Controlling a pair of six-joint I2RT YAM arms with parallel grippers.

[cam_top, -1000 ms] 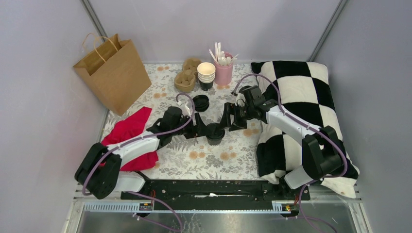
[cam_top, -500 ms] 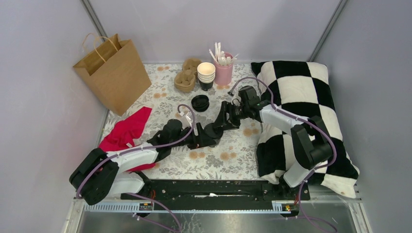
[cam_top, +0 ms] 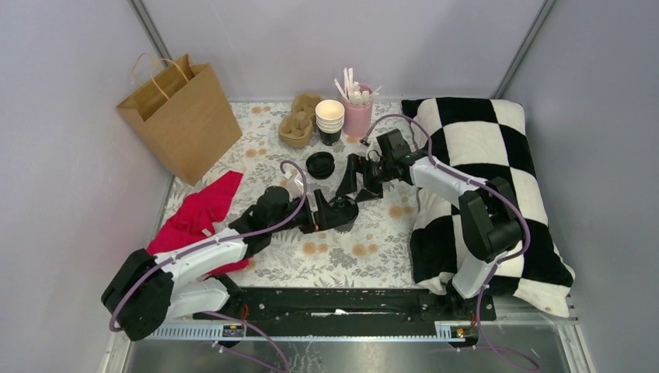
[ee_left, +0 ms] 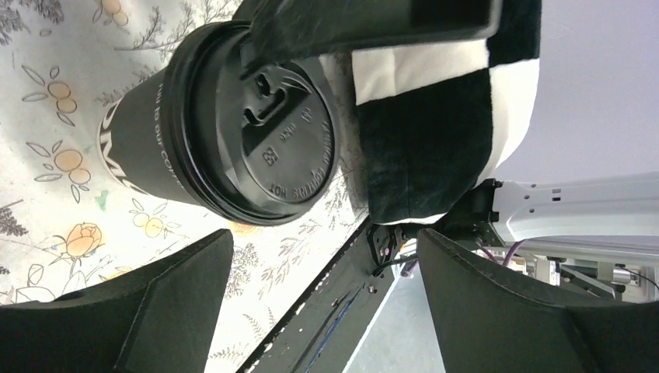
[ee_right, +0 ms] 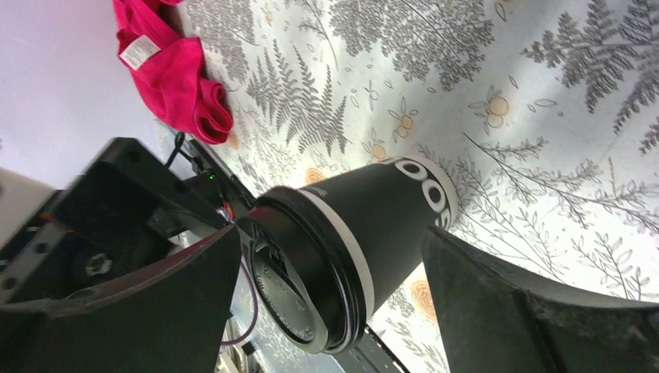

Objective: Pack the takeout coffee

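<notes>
Floral-cloth bench (cam_top: 365, 256), centre: lidded takeout coffee (ee_left: 233, 132), upright. Left tool (ee_left: 322, 241) and right tool (ee_right: 330, 231) released, gaping nearby, not gripping. Probably light, crushable paper; grip gently mid-wall, below lid rim.

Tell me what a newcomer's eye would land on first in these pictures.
A lidded black takeout cup stands in the middle of the floral cloth. The left gripper and right gripper are both open and aimed at it from either side, neither closed on it. A big black-and-white checkered pillow fills the right side, and a brown paper bag stands at the far left corner.
</notes>
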